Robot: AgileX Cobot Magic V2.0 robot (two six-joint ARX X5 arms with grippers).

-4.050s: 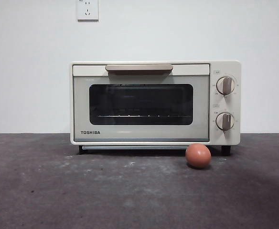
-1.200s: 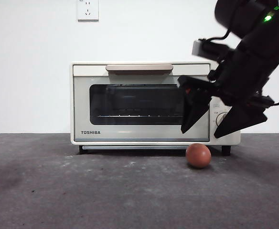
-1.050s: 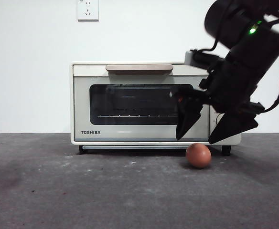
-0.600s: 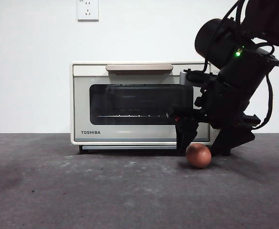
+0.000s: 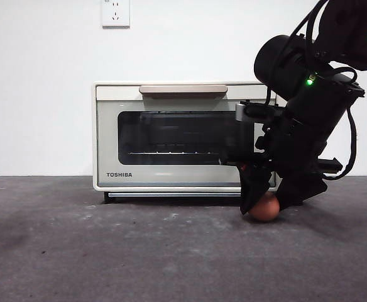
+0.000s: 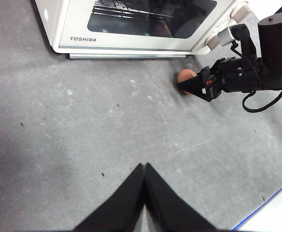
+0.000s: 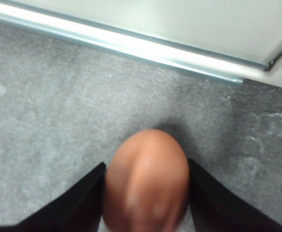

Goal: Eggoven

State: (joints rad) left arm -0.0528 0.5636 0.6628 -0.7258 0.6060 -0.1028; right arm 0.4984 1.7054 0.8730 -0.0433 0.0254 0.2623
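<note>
The reddish-brown egg (image 5: pixel 265 209) lies on the grey table just in front of the cream TOSHIBA toaster oven (image 5: pixel 183 135), below its knobs. The oven door is closed. My right gripper (image 5: pixel 263 202) has come down from the upper right, and its two black jaws press against both sides of the egg (image 7: pixel 146 179), which rests on the table. The left wrist view shows the same grip from farther off, with the egg (image 6: pixel 185 75) at the right gripper's tips (image 6: pixel 195 85) beside the oven (image 6: pixel 131 24). My left gripper (image 6: pixel 144 166) is shut and empty, well back from the oven.
A white wall with a socket (image 5: pixel 115 12) stands behind the oven. The oven's metal bottom rail (image 7: pixel 131 46) runs close behind the egg. The table's edge (image 6: pixel 271 208) lies near my left arm.
My right gripper came in from the upper right, dropped to the table and brought its jaws in against the egg. The egg and oven have not moved.
</note>
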